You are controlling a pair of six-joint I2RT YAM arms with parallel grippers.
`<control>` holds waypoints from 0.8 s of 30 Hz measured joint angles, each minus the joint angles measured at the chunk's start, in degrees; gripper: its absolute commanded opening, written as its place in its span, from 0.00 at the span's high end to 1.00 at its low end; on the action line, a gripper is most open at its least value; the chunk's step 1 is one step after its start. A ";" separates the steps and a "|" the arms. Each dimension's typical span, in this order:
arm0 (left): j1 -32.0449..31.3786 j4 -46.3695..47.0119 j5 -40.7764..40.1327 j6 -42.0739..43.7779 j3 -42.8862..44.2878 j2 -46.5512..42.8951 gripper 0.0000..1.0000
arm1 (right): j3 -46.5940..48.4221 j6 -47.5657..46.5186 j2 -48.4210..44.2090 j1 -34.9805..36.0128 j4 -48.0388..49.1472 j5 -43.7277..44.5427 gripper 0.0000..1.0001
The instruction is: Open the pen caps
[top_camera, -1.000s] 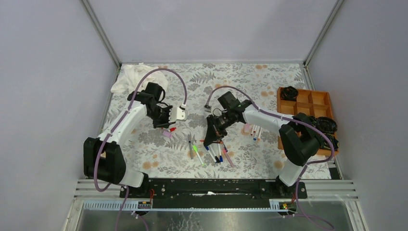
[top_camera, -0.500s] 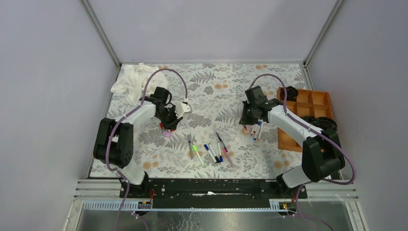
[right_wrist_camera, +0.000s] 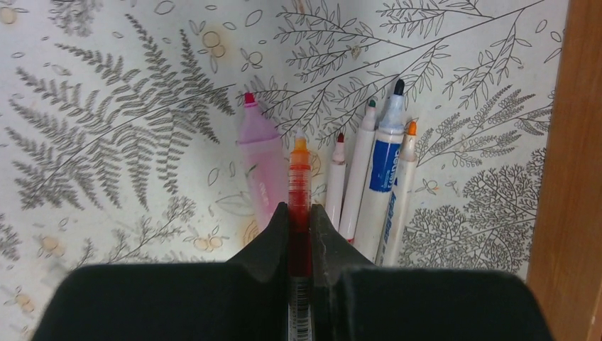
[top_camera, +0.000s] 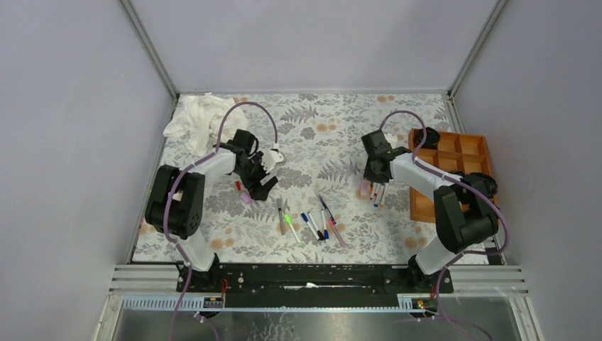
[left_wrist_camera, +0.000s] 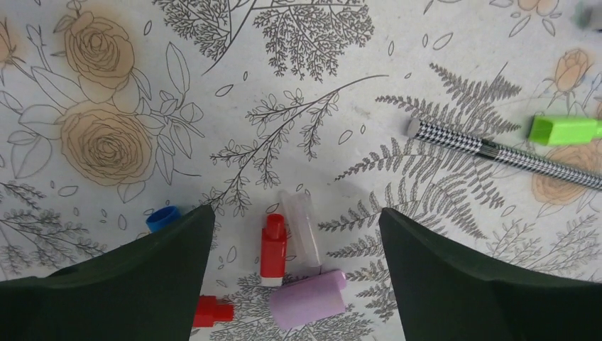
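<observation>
My left gripper (left_wrist_camera: 296, 213) hangs open just above a small heap of pen caps on the cloth: a red cap (left_wrist_camera: 273, 249), a clear cap (left_wrist_camera: 302, 227), a lilac cap (left_wrist_camera: 307, 305), a second red cap (left_wrist_camera: 213, 311) and a blue cap (left_wrist_camera: 163, 217) half hidden by the left finger. Seen from above, that gripper (top_camera: 261, 179) is left of centre. My right gripper (right_wrist_camera: 299, 207) is shut on a red-orange pen (right_wrist_camera: 299, 174), tip bare, held low beside a row of uncapped pens (right_wrist_camera: 376, 170) and a pink marker (right_wrist_camera: 259, 163). In the top view the right gripper (top_camera: 370, 179) is near the wooden tray.
Several capped pens (top_camera: 312, 224) lie in a bunch at the table's near centre. A houndstooth pen (left_wrist_camera: 497, 149) and a green cap (left_wrist_camera: 564, 129) lie right of my left gripper. A wooden tray (top_camera: 454, 153) stands at the right edge, a white cloth (top_camera: 195, 117) at the back left.
The left gripper has opened over the cap heap. The right arm has swung from the centre bunch to the right, carrying the red-orange pen to the row of uncapped pens.
</observation>
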 measured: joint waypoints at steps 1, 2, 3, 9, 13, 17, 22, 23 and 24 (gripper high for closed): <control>0.00 0.07 0.09 -0.13 0.07 0.00 0.01 | -0.02 0.00 0.87 -0.09 0.39 0.24 1.00; 0.00 0.09 0.20 -0.74 0.11 -0.07 0.01 | -0.09 -0.02 1.68 -0.17 0.79 0.44 1.00; 0.00 0.09 0.33 -1.09 0.13 -0.22 0.01 | -0.15 -0.02 2.19 -0.20 1.07 0.46 1.00; 0.00 -0.20 0.68 -3.02 1.75 -1.88 0.01 | -0.28 -0.07 4.35 -0.28 2.69 0.46 0.91; 0.00 -1.64 0.85 -5.29 5.95 -3.58 0.01 | -0.87 -0.15 5.09 -0.28 3.56 0.46 0.76; 0.00 -3.43 0.20 -8.17 11.17 -5.62 0.01 | -1.84 -0.26 5.31 -0.28 3.63 0.44 0.63; 0.00 -3.89 -2.93 -12.17 15.10 -8.59 0.01 | -2.14 -0.28 5.31 -0.31 3.65 0.44 0.57; 0.00 -3.78 -3.91 -13.16 15.10 -9.49 0.01 | -2.14 -0.31 5.29 -0.31 3.65 0.42 0.57; 0.00 -3.76 -4.61 -13.88 15.10 -10.29 0.01 | -2.14 -0.31 5.27 -0.31 3.65 0.42 0.57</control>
